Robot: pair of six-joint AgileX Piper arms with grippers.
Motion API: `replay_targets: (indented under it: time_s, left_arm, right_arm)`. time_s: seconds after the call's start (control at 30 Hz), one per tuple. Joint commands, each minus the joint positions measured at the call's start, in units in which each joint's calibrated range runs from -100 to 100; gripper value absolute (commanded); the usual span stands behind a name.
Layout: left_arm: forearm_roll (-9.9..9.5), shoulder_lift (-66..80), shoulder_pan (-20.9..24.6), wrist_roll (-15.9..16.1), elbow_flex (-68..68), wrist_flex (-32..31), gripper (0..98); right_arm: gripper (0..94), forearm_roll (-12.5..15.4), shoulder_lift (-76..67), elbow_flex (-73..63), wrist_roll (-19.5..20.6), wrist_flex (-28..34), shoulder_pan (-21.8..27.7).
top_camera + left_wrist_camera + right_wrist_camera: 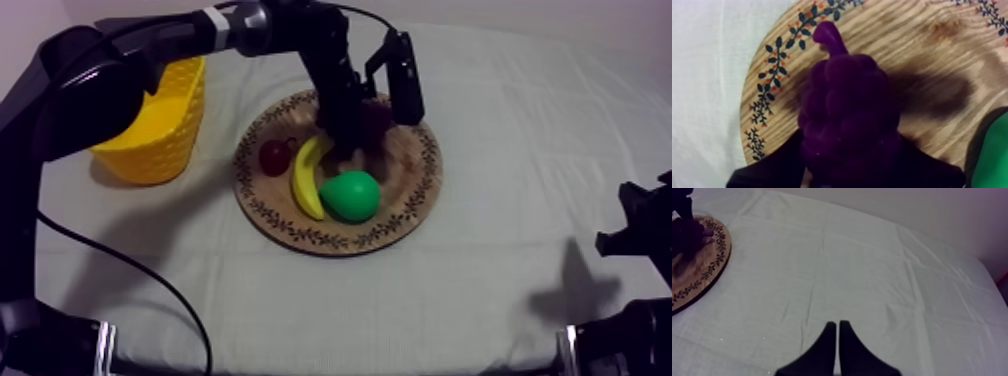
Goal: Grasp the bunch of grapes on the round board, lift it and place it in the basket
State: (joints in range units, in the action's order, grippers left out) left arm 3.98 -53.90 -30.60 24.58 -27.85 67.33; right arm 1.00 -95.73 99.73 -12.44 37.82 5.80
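Observation:
The purple bunch of grapes rests on the round wooden board, stem pointing away from the wrist camera. My left gripper has a black finger pressed against each side of the bunch and is shut on it. From above, the left gripper reaches down onto the board at the grapes. The yellow basket stands left of the board. My right gripper is shut, a narrow wedge low over the cloth at the table's right side.
On the board also lie a banana, a green pear and a small red fruit. The pear sits close beside the grapes. Bare cloth lies between the board and the right gripper.

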Motion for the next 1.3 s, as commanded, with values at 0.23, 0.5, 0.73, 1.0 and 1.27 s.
replay_targets:
  time_s: [0.23,0.5,0.73,1.0,1.27]
  left_arm:
    - [-0.12,3.8,-0.6,0.0,4.4,-3.6,49.6]
    - [0.03,10.6,-1.2,0.2,11.3,-6.9,49.4]
    - [-0.44,20.9,-2.7,-1.5,20.4,-10.0,49.3]
    - [-1.29,33.5,-5.8,-4.5,26.9,-10.4,50.0]
    - [-1.57,45.1,-8.0,-8.4,32.1,-9.7,50.3]
  right_arm:
    - [0.2,0.0,0.0,0.0,0.0,0.0,0.0]
    - [0.2,0.0,0.0,0.0,0.0,0.0,0.0]
    - [0.2,0.0,0.0,0.0,0.0,0.0,0.0]
    - [0.2,0.0,0.0,0.0,0.0,0.0,0.0]
    - [0.2,0.0,0.0,0.0,0.0,0.0,0.0]
